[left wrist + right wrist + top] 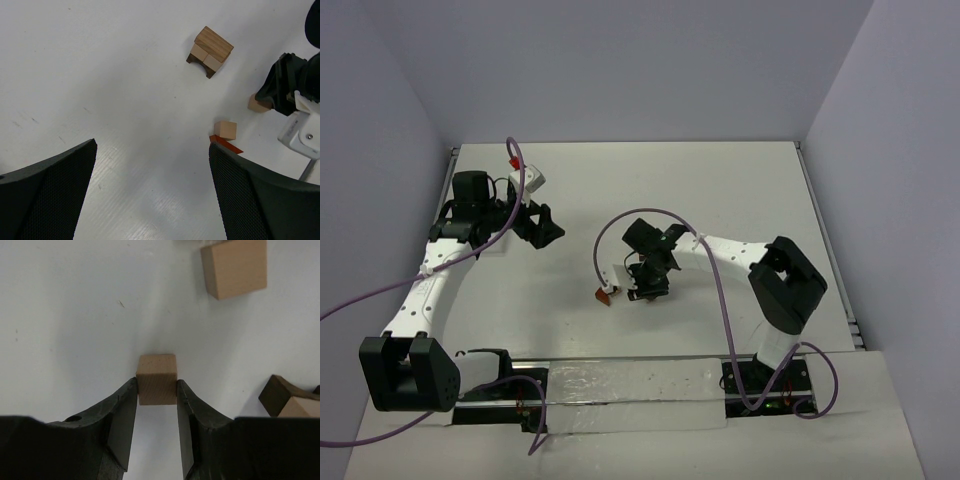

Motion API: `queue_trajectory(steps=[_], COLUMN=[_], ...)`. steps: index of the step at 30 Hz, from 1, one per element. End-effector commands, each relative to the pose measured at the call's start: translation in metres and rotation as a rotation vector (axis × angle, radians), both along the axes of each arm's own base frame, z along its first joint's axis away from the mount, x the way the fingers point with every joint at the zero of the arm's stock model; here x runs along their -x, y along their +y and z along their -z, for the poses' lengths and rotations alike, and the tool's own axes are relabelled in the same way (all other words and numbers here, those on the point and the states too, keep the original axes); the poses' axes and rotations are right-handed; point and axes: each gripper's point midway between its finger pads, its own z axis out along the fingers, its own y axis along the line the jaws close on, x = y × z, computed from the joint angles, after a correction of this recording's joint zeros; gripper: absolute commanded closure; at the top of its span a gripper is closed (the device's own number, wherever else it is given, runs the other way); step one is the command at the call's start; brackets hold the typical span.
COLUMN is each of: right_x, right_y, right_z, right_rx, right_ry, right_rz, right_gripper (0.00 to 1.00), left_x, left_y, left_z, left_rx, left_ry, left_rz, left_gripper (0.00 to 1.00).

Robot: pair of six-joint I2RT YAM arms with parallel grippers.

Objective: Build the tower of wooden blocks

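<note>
My right gripper (156, 385) is shut on a light tan cube (157, 378), low at the table; it shows in the top view (645, 287) and in the left wrist view (287, 90) with the cube (259, 104). A second tan cube (226, 130) lies against a reddish-brown wedge (226, 145), just left of the gripper; the wedge shows in the top view (605, 294). A partial stack (211, 51), a brown block on two tan cubes, stands farther back. My left gripper (545, 228) is open and empty, far to the left (152, 165).
A white tag (617, 272) on the right arm's purple cable hangs near the wedge. A small red thing shows at the back left. The enclosure walls close in the table on three sides.
</note>
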Motion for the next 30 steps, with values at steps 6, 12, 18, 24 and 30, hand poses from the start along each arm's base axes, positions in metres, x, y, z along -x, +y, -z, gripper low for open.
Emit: queue_trajectory(steps=[6,12,18,24,30], right_x=[0.009,0.008,0.009,0.007,0.005], right_y=[0.05,0.077,0.088,0.089,0.091], right_z=[-0.023,-0.025,-0.025,-0.02,-0.017], right_rx=[-0.092,-0.117,-0.13,-0.123,-0.123], right_ry=[-0.051,-0.066,-0.06,-0.065,-0.071], right_rz=[-0.051,-0.043,-0.039,-0.033,-0.022], right_gripper=[0.59,0.59,0.59,0.58,0.55], left_x=[0.006,0.008,0.007,0.006,0.006], left_y=[-0.002,0.0,0.0,-0.001,0.0], left_z=[-0.013,-0.01,-0.01,-0.01,-0.009], left_rx=[0.002,-0.01,-0.01,-0.008,-0.009], left_ry=[-0.044,-0.045,-0.044,-0.044,-0.042], left_rz=[0.016,0.012,0.013,0.014,0.013], left_gripper=[0.01,0.01,0.01,0.01,0.01])
